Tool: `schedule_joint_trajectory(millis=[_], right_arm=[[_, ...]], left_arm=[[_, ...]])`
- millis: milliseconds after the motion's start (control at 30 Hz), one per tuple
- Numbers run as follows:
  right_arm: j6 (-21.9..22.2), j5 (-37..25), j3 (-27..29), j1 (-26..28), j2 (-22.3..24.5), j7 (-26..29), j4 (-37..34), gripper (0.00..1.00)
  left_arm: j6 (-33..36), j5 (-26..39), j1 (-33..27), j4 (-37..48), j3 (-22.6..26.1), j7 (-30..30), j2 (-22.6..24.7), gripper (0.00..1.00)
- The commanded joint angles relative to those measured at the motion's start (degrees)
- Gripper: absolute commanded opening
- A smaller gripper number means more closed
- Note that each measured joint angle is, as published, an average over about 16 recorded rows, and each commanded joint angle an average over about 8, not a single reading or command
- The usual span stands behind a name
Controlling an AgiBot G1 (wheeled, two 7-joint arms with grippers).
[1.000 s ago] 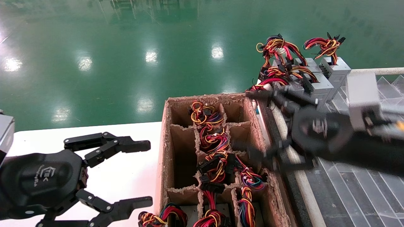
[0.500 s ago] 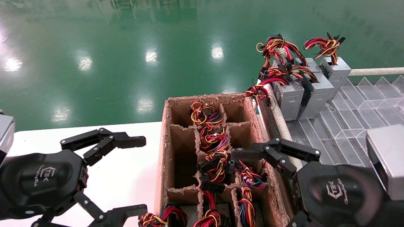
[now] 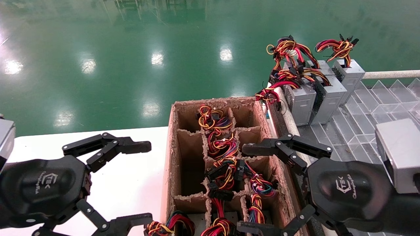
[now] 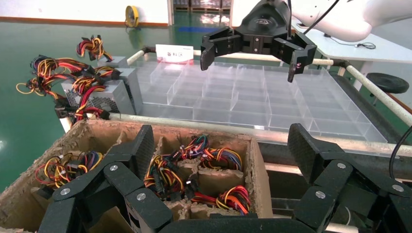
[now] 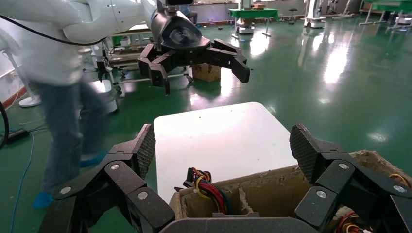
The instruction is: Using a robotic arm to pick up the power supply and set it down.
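The power supply (image 3: 349,74), a narrow grey box with a perforated side and a red‑yellow wire bunch on top, stands upright at the far end of the clear tray (image 3: 367,108); the left wrist view shows the power supply (image 4: 113,62) far off. My right gripper (image 3: 242,188) hangs open and empty over the right edge of the brown cardboard divider box (image 3: 170,157), well short of it. My left gripper (image 3: 149,182) hovers open and empty over the white table (image 3: 131,170), left of the cardboard box. In its own view the right gripper (image 5: 223,145) looks across the cardboard box (image 5: 272,179).
Two broader grey boxes (image 3: 302,103) with black grilles stand next to the narrow one. Wire bundles (image 3: 223,164) stick up from several compartments of the cardboard box. A grey rail (image 3: 290,124) runs between box and tray. A blurred person (image 5: 68,97) stands beside the table.
My right gripper has swung back from the tray's edge toward me, ending beside the cardboard box, still empty. The left gripper shifted slightly. The boxes on the tray have not moved.
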Motion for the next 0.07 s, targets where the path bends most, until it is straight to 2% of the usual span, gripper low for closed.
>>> schedule_joint_trajectory(millis=[33,67], right_arm=[[0.16,-0.16,-0.04,0.15,-0.1,-0.12,-0.22,1.0],[0.18,-0.18,-0.05,0.17,-0.11,-0.14,-0.24,1.0]], left_arm=[[0.0,0.0,0.0,0.0,0.0,0.0,0.0,1.0],[0.0,0.0,0.0,0.0,0.0,0.0,0.0,1.0]])
